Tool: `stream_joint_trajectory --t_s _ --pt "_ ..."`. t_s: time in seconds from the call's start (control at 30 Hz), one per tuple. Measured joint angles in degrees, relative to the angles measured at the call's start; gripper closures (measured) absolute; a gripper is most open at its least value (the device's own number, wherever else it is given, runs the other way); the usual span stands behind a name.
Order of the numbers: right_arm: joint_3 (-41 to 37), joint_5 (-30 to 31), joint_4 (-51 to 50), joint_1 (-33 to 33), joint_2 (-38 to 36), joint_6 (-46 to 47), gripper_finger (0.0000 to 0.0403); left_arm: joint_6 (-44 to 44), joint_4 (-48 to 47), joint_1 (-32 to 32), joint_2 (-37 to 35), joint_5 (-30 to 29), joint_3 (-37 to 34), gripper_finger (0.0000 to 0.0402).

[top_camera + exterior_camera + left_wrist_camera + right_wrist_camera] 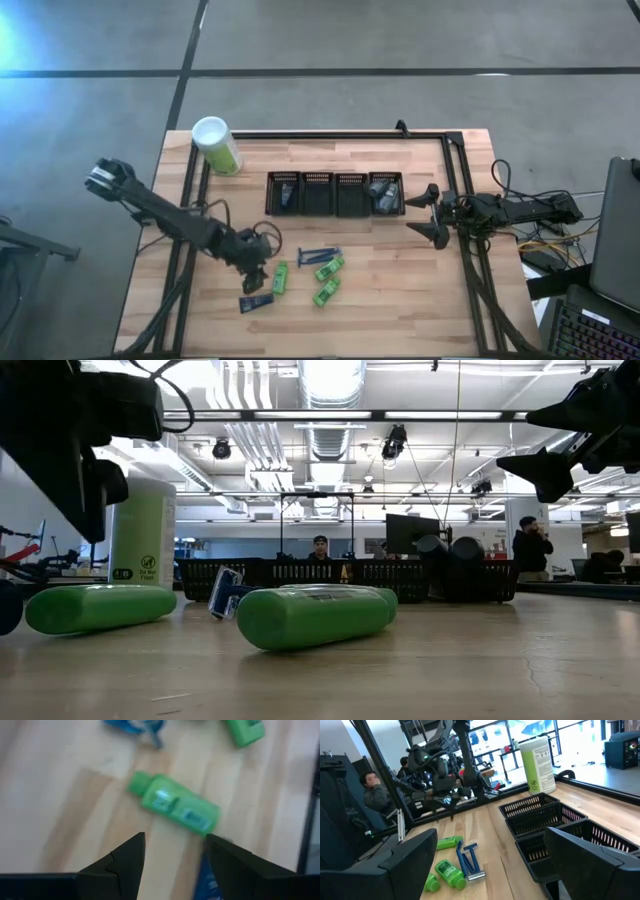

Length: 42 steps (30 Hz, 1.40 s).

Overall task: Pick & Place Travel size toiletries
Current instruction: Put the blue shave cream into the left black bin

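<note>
Wooden counter [400, 290] seen from above, framed by black rails on a grey floor. Four black mesh bins [335, 193] stand in a row near its far edge; the leftmost holds a dark item and the rightmost two grey bottles [381, 194], and the two middle bins look empty. A tall pale-green canister [216, 146] with a white cap stands upright at the far left corner.

Loose toiletries lie in front of the bins: two thin blue razors [319, 254] side by side, three bright green tubes [330, 268] scattered just beside them, and one dark navy tube [256, 301] nearest the front edge.

Left end effector [258, 272] hovers low over the counter between the leftmost green tube [174, 808] and the navy tube, fingers spread and holding nothing; in the left wrist view that green tube lies just ahead of the fingertips.

Right end effector [430, 213] is raised beside the rightmost bin, fingers spread wide and empty.

People sit in the room beyond the counter.
</note>
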Motion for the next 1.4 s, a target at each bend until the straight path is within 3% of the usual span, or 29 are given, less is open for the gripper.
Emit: stream_joint_trajectory --t_s 0.17,0.53,0.83,1.23,1.4 --pt "0.0 0.0 0.0 0.0 0.0 0.0 0.0039 -2.98 6.84 -5.6 4.55 -0.75 0.05 0.0189" --pt "0.0 0.01 -0.02 -0.01 0.0 0.0 0.0039 -8.79 2.29 -14.43 14.22 -5.31 6.36 0.0189" --pt "0.0 0.0 -0.01 -0.02 0.0 0.0 0.0039 -8.48 -4.45 -15.47 19.68 -6.51 13.28 0.0189" --pt "0.0 0.0 -0.02 0.0 0.0 0.0 0.0039 -7.15 -3.08 -15.5 25.0 -7.28 13.81 0.0188" --pt "0.0 0.01 -0.01 -0.01 0.0 0.0 0.0039 -5.43 -1.48 -15.5 25.02 -10.46 13.43 0.0188"
